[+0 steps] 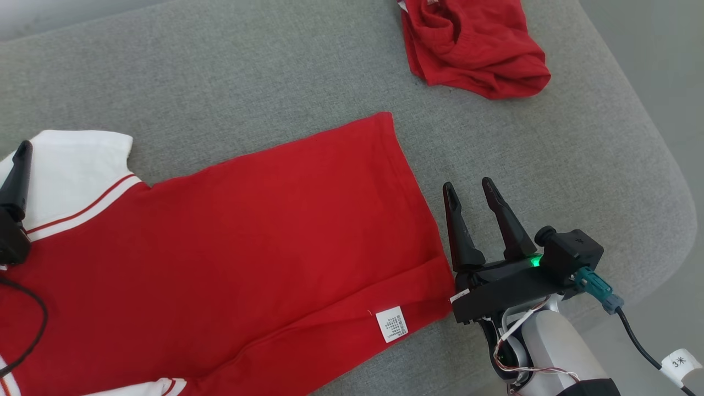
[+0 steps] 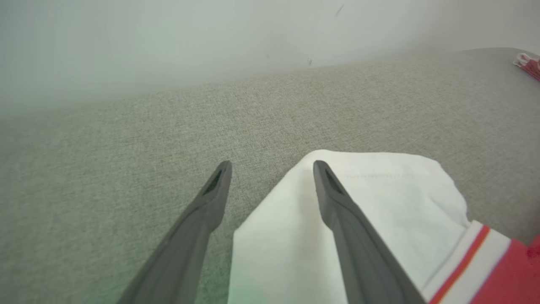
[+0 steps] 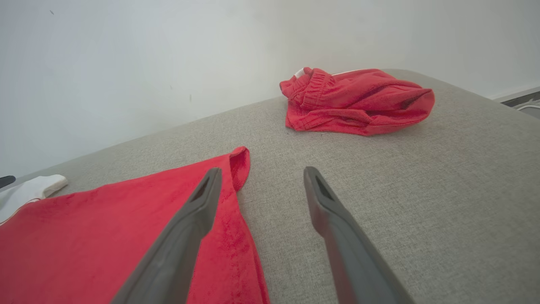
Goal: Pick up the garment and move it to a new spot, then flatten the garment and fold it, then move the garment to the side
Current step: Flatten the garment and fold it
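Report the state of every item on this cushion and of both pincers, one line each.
Red shirt, spread flat, hem corner turned up, showing its label.
Red shorts, bunched up, apart from the shirt.
Left pincer, open, empty, straddling the white sleeve edge.
Right pincer, open, empty, at the shirt's hem.

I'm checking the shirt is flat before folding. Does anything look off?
Mostly flat, but the shirt seems to have its hem turned over near the right gripper, showing the white care label. The hem's far corner curls up too. Another red garment lies crumpled farther back.
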Tool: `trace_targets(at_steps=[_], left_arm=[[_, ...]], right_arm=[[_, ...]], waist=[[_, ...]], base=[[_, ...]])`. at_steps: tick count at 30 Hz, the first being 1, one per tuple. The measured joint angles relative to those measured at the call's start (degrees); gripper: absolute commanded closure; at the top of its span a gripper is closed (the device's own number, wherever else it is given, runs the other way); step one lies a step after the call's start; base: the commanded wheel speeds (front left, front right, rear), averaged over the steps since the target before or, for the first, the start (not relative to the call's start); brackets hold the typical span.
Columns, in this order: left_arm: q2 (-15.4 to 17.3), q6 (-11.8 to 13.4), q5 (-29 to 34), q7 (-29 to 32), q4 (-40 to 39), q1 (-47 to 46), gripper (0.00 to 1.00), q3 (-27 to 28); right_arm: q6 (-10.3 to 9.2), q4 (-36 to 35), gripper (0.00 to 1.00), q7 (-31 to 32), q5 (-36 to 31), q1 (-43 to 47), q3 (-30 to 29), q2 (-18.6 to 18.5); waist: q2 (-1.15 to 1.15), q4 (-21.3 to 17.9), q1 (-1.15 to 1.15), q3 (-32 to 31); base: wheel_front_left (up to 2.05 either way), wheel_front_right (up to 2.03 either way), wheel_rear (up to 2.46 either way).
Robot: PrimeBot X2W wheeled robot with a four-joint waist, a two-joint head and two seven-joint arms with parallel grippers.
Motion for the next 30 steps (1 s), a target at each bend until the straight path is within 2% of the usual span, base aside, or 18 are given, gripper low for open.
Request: trace_targets(at_steps=[9,12,16,21,30], left_arm=[[0.75,0.0,-0.21,0.56,3.9,-1.44,0.0,-2.41],[0.15,0.0,-1.42,1.54,4.34,-1.61,1.0,-2.89],[-0.91,0.0,-3.83,3.25,3.41,-1.85,1.0,-4.02],[-0.52,0.0,-3.92,2.7,2.12,-2.3,1.0,-4.61],[-1.19,0.22,-3.43,-0.05,-1.55,-2.32,1.0,-5.54]], right_arm=[[0.01,-0.12,0.0,-0.01,-0.01,-0.01,-0.34,0.13],[0.01,-0.16,0.0,-0.01,-0.01,-0.03,-0.21,0.14],[0.01,-0.05,0.0,-0.02,-0.01,-0.25,-0.01,0.19],[0.01,1.76,0.0,-0.02,-0.97,-2.18,0.65,0.22],[0.01,13.15,0.0,4.23,0.73,-11.95,1.27,-0.34]], waist=[[0.0,-0.13,-0.01,0.59],[0.0,0.48,-0.01,0.42],[0.0,1.25,-0.02,0.27],[0.0,1.9,-0.02,-0.17],[0.0,3.18,-0.02,-1.75]], base=[[0.0,0.0,0.0],[0.0,0.0,0.0],[0.0,0.0,0.0],[0.0,0.0,0.0],[0.0,0.0,0.0]])
